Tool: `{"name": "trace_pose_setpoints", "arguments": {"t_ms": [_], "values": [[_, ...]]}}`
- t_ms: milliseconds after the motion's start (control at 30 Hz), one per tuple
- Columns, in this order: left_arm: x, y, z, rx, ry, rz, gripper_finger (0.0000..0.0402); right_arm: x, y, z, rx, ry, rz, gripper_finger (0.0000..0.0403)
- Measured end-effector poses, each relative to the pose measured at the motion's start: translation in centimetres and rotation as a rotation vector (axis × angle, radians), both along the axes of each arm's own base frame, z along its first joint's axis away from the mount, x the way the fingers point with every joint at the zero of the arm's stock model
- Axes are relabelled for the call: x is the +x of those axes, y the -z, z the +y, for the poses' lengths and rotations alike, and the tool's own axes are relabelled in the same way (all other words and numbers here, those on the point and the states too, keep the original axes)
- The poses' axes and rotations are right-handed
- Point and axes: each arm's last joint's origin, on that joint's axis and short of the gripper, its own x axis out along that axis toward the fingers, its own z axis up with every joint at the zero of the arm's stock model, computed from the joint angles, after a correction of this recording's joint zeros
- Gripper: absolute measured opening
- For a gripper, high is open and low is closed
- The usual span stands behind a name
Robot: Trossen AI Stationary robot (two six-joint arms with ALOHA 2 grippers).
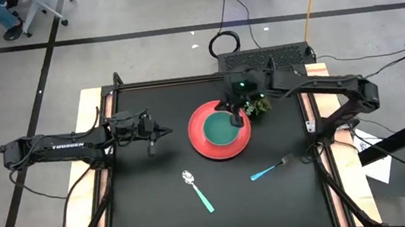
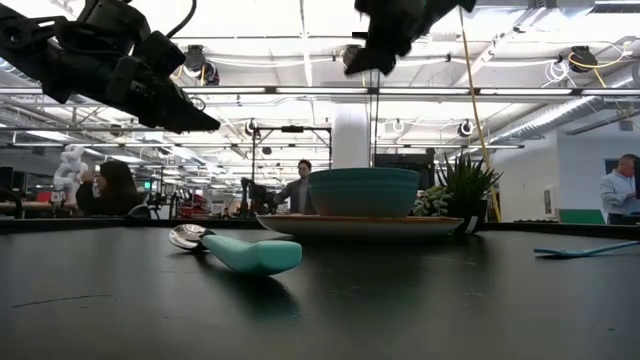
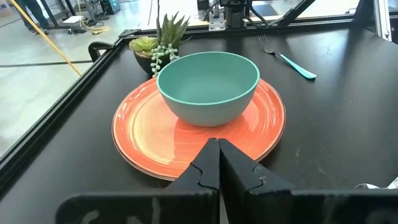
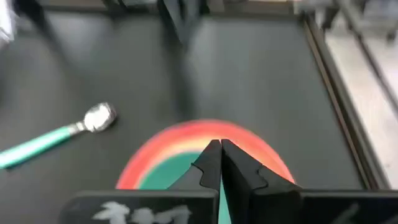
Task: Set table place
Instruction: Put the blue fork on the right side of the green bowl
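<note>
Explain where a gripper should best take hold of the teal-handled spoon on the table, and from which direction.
Probably the middle of the teal handle, from straight above. The spoon lies flat on the table with bare tabletop around it, clear of the red plate and fork. Fingers should close across the narrow handle; the rounded metal bowl end offers poorer purchase.

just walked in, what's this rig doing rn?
A place setting is being laid out on the table. The teal bowl sits on the red plate, with a small potted plant beside it. The right tool hangs shut above the bowl; the left tool hovers shut to the plate's left. Neither holds anything. The spoon and fork lie loose nearer the front edge.
</note>
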Motion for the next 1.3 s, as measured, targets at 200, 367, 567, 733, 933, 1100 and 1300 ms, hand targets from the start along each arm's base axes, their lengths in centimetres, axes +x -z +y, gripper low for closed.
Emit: {"name": "trace_pose_setpoints", "arguments": {"t_ms": [200, 367, 567, 733, 933, 1100, 1300], "values": [[0.0, 0.0, 0.0, 0.0, 0.0, 0.001, 0.0003, -3.0, 0.5, 1.1, 0.014, -0.025, -0.137, 0.0], [0.0, 0.0, 0.0, 0.0, 0.0, 0.0, 0.0003, -6.1, 2.2, 1.3, 0.063, -0.083, -0.238, 0.0], [0.0, 0.0, 0.0, -0.003, -0.001, -0.001, 0.0003, -9.1, 4.0, 2.1, 0.064, -0.03, -0.333, 0.0], [0.0, 0.0, 0.0, -0.001, -0.007, 0.0, 0.0003, -10.6, 5.8, 2.5, 0.044, 0.021, -0.321, 0.0], [0.0, 0.0, 0.0, 0.012, -0.003, 0.001, 0.0003, -12.5, 7.7, 3.8, -0.021, -0.039, -0.461, 0.0], [0.0, -0.3, 0.0, 0.019, -0.003, -0.023, 0.0003, -14.3, 9.5, 3.9, 0.003, -0.005, -0.522, 0.0], [-0.1, -1.4, 0.0, 0.03, -0.005, -0.116, 0.0003, -15.6, 10.3, 4.4, 0.022, -0.004, -0.582, 0.0]]}}
